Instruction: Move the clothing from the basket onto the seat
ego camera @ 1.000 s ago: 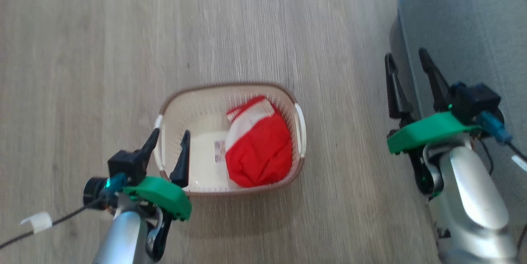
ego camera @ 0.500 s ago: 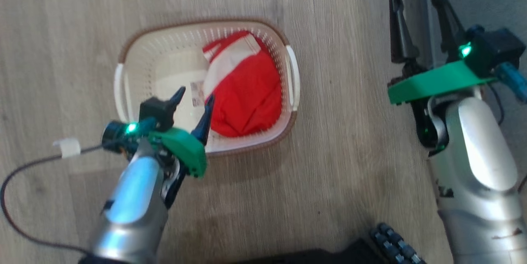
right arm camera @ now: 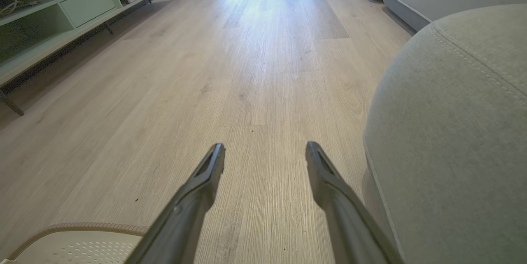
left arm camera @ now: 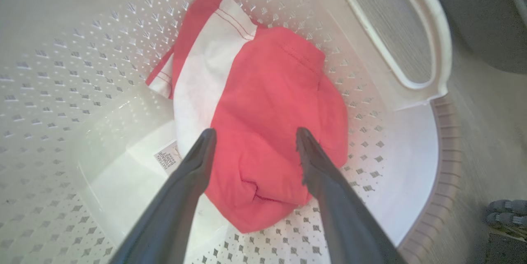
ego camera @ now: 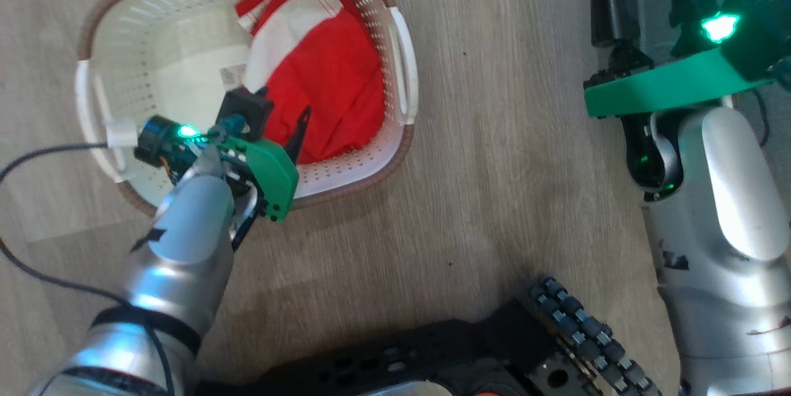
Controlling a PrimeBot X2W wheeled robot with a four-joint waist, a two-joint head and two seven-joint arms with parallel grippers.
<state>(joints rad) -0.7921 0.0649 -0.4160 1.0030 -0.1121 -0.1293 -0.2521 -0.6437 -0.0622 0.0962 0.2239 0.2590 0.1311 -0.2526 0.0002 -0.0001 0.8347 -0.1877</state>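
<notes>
just beyond left gripper (left arm camera: 253,134), clothing (left arm camera: 267,132)

Clothing (ego camera: 327,81) in basket (ego camera: 154,25), left of seat (right arm camera: 453,132)

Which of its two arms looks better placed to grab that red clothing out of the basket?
Left. The left jaws stand open, reaching into the basket, right above the clothing. The right jaws, also open, point along the floor beside the seat.

red-white clothing (left arm camera: 263,124) – bunched in basket (left arm camera: 61,70)
</notes>
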